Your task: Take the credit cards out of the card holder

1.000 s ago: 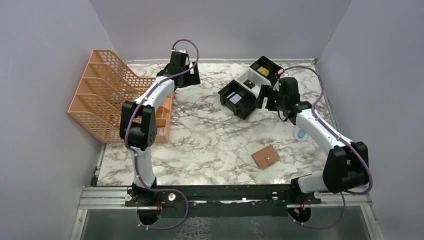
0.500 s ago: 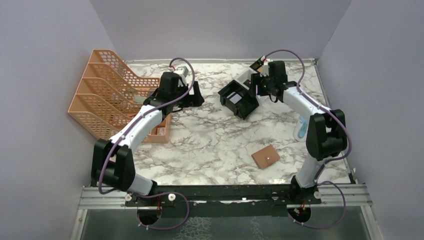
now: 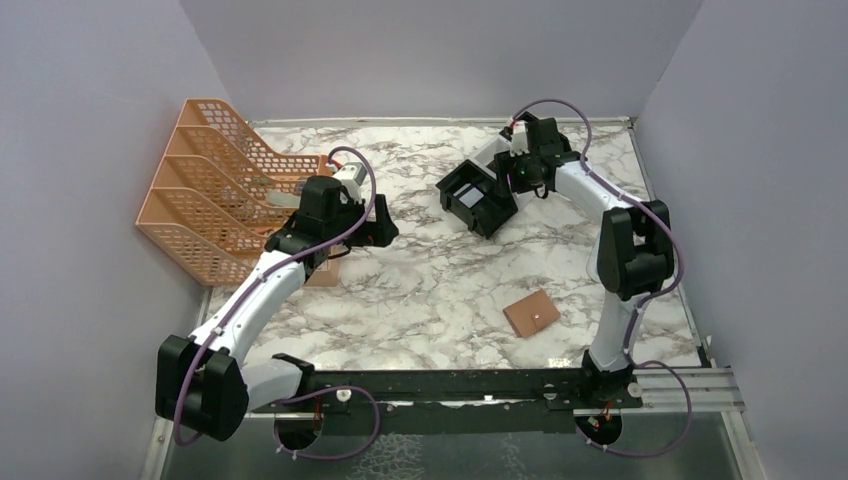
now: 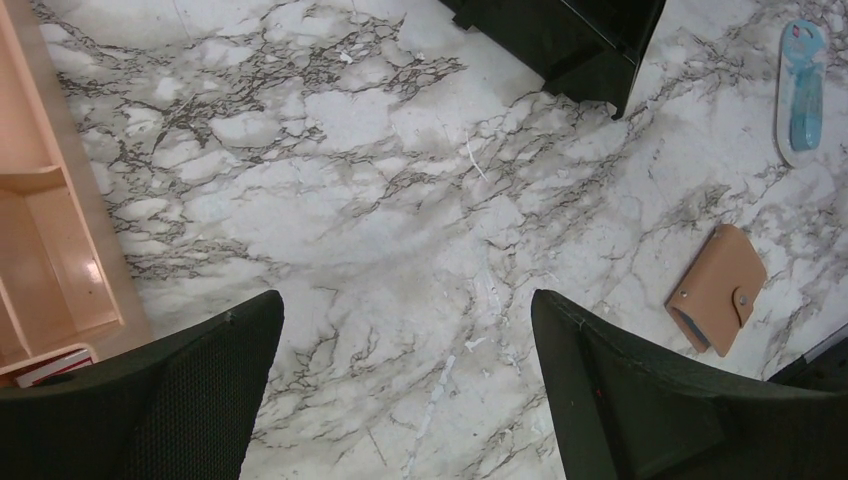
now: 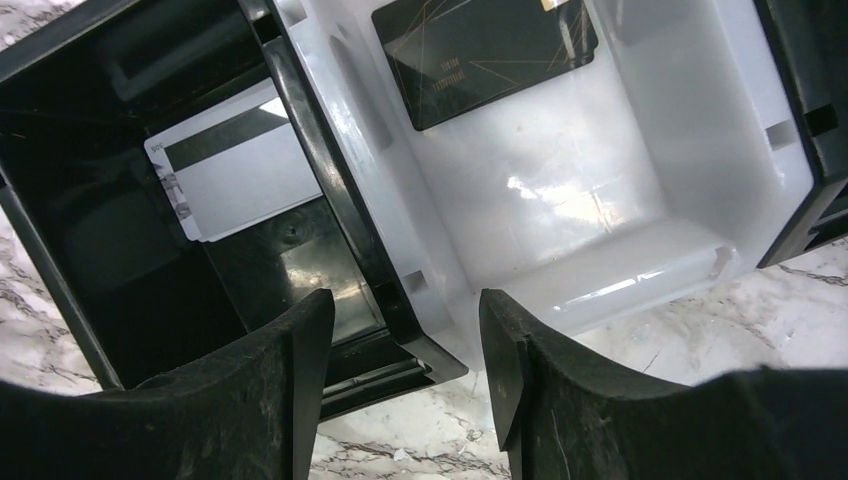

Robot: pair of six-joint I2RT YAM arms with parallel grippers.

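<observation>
The left gripper (image 4: 405,300) is held wide open and empty over the table (image 4: 330,200); the right gripper (image 5: 400,305) is held partly open and empty above the tray (image 5: 600,270); the black card (image 5: 485,50) is seen in the white compartment, the silver card (image 5: 240,165) in the black one; the holder (image 3: 531,314) is laid closed on the table, well apart.

Left fingers (image 4: 190,400) spread wide above the marble tabletop (image 4: 330,200). The tan card holder (image 4: 718,288) lies flat and closed, just beyond the right-hand finger. Black tray corner (image 4: 580,40) up top, orange rack (image 4: 50,250) hugging the left.
</observation>
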